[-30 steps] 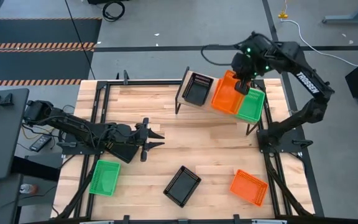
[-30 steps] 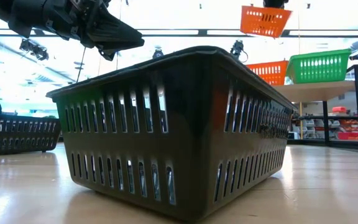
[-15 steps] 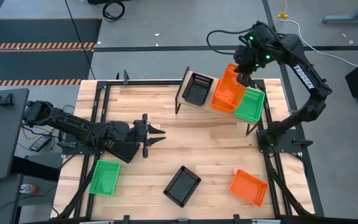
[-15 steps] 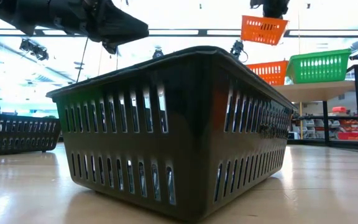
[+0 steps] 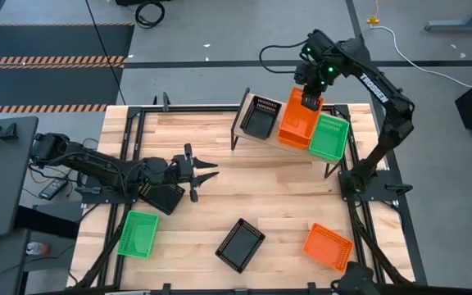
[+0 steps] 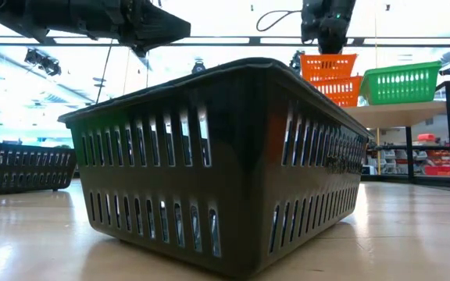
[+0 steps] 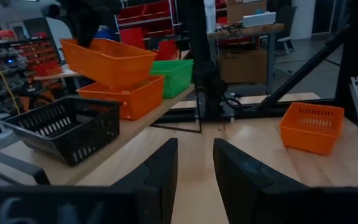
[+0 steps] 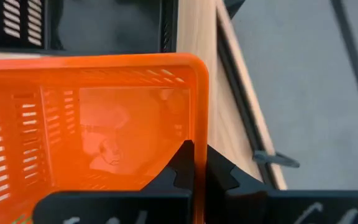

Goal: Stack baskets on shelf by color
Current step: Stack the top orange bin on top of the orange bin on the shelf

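Right tool (image 8: 193,163) clamped on orange basket (image 5: 299,123), now lower, seemingly nested over shelf's orange one (image 6: 336,89).

The high view looks down at a slant on the whole table (image 5: 220,176) from far up. The low view sits at tabletop height, pressed close to a black basket (image 6: 225,164) that fills most of it, facing the shelf (image 6: 389,113). The left wrist view looks level across the table toward that same shelf (image 7: 123,134). The right wrist view looks down, probably from very near, on an orange basket (image 8: 92,124).
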You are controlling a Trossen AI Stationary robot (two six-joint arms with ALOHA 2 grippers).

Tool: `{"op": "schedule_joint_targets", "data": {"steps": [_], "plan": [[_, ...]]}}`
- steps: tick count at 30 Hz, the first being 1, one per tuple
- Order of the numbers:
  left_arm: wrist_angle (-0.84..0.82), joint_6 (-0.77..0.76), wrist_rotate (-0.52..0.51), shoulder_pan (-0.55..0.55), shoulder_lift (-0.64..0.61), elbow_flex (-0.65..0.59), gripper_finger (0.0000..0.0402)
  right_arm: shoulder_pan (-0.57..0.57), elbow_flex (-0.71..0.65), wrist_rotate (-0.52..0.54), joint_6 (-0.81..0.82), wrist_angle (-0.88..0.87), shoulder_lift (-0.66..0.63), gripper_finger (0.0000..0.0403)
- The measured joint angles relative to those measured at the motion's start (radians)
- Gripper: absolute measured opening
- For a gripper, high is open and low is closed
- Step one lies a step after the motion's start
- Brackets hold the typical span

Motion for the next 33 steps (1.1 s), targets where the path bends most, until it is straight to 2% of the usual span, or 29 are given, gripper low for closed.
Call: {"op": "schedule_joint_targets", "data": {"steps": [12,21,26,33], "plan": [[-0.02,-0.001,0.0,-0.007,0.0,0.0,0.011,-0.029,0.0,0.0,-0.018,-0.039,0.035,0.0012],[-0.041,-0.027,0.001,-0.007,0.0,0.0,0.011,-0.03,0.0,-0.001,0.0,-0.038,0.035,0.0038],[-0.043,-0.029,0.001,-0.007,0.0,0.0,0.011,-0.03,0.0,-0.001,0.0,-0.038,0.035,0.0073],[-0.048,-0.035,0.001,-0.007,0.0,0.0,0.011,-0.03,0.0,0.049,0.002,-0.026,0.034,0.0149]]}}
